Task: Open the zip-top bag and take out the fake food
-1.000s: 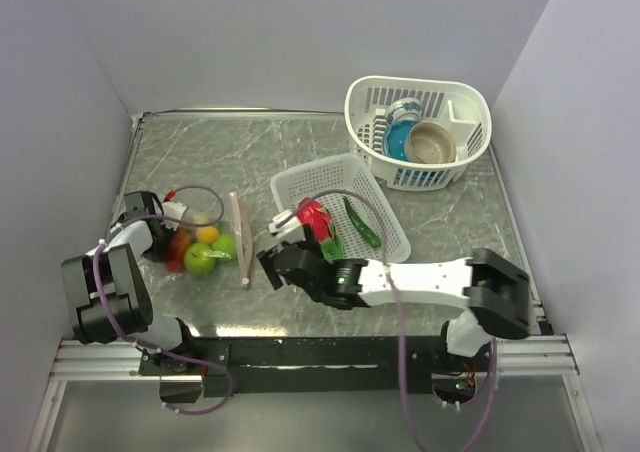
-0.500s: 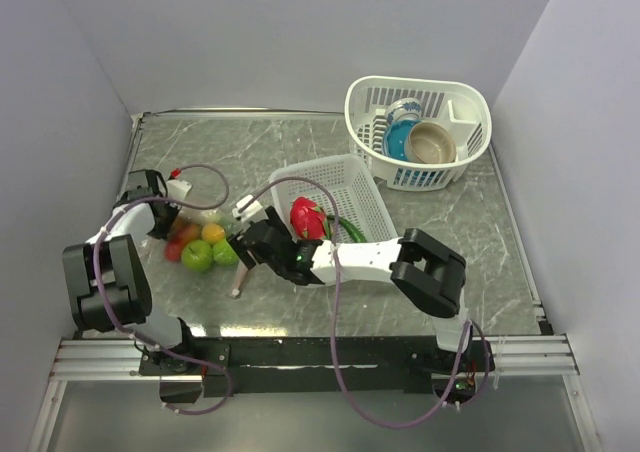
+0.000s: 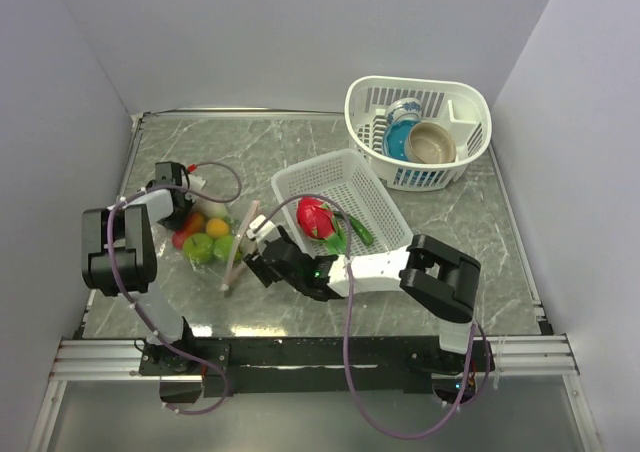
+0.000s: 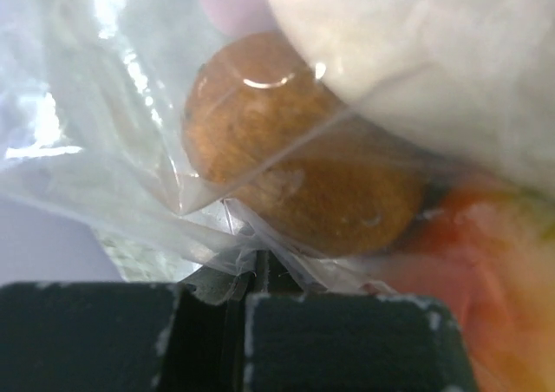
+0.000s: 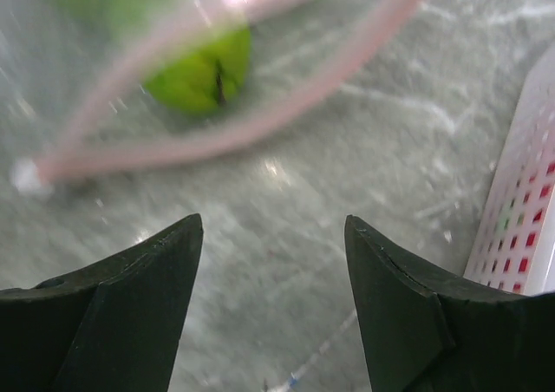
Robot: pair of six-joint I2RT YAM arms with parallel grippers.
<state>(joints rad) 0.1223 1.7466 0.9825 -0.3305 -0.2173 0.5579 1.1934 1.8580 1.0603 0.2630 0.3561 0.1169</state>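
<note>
Top external: bag on table, left of basket, most food inside | left gripper clamped on bag film | right gripper swung back from basket to bag, jaws apart, narrowing, empty | red piece now in basket; I'd fetch next | bag mouth blurred, gap unclear
</note>
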